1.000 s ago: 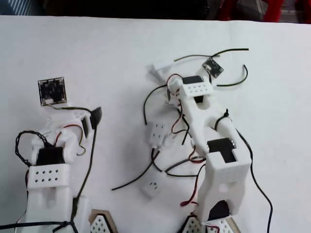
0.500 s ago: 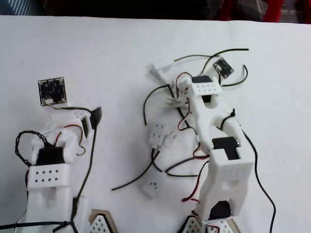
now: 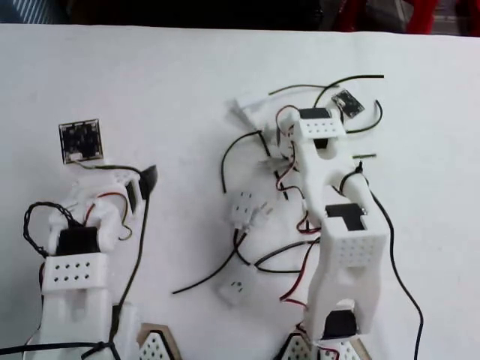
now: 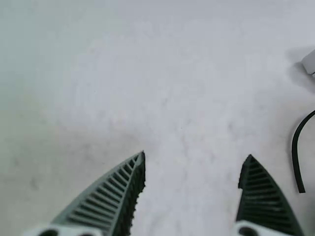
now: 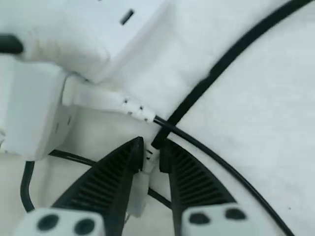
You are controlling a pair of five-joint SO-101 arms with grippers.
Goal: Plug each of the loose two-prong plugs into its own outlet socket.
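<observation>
White table (image 3: 150,75) from above, two white arms side by side. L gripper (image 4: 195,156) sits at the near-left corner, fingers spread wide over bare tabletop, holding nothing; a black cord (image 4: 297,147) curves just beside it. R arm (image 3: 330,195) lies out toward mid-table among tangled black and red wires (image 3: 289,259). R gripper (image 5: 151,143) is narrowed to a slit, pinching a small white plug (image 5: 143,164) where a black cord ends. Just past its tips lie white socket blocks (image 5: 34,113); a white cord end (image 5: 133,105) touches one of them, can't tell if plugged in. A socket (image 3: 244,206) lies just left of the R arm, a second socket (image 3: 234,289) nearer the bases, the two apart.
</observation>
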